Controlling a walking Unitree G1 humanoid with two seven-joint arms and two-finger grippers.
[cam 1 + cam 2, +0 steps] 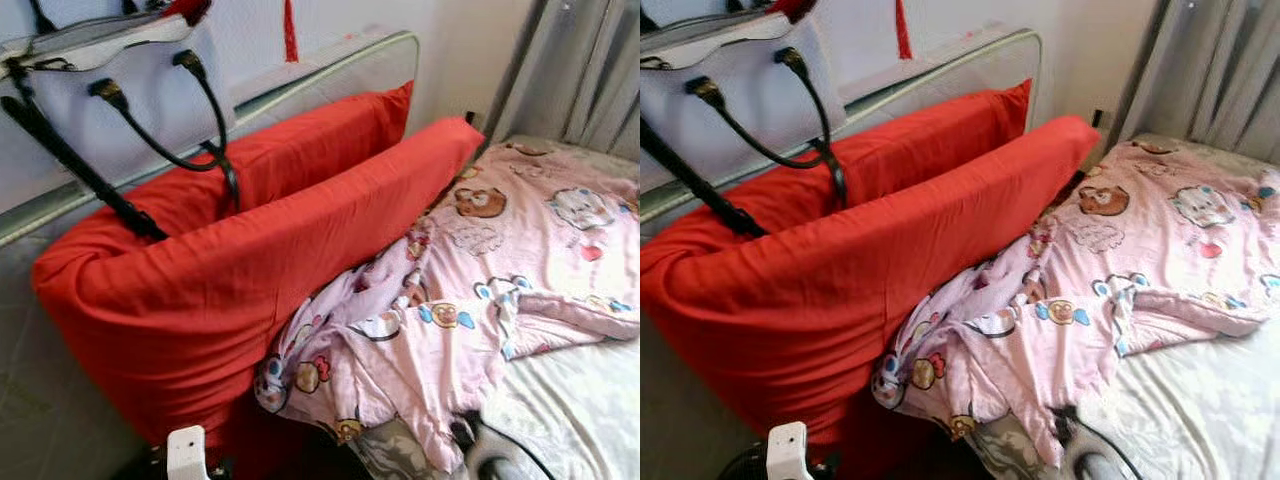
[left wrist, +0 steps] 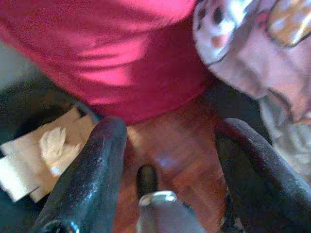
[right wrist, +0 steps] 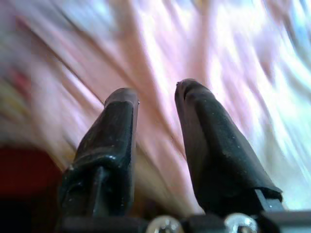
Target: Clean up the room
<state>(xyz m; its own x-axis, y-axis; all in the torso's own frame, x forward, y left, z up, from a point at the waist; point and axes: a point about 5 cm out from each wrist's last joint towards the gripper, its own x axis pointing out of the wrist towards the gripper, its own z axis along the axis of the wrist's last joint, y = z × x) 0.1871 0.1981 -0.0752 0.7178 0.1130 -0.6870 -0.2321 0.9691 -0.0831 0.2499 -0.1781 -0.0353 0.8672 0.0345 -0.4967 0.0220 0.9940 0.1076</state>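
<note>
Bed untidy: pink quilt [image 1: 500,290] rumpled centre-right, red pillows [image 1: 250,260] centre-left, handbag [image 1: 110,90] upper left. Left gripper [image 2: 170,160] fingers apart, empty; right gripper [image 3: 155,121] slightly apart above quilt. Tidying mostly pending.

red pillows [image 1: 250,250] wall the left — rumpled blanket [image 1: 500,260] covers the bed

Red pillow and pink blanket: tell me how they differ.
The red pillow is plain; the pink blanket carries cartoon prints. The pillow stands on edge against the headboard; the blanket lies crumpled on the mattress. Both are soft bedding, touching each other.
</note>
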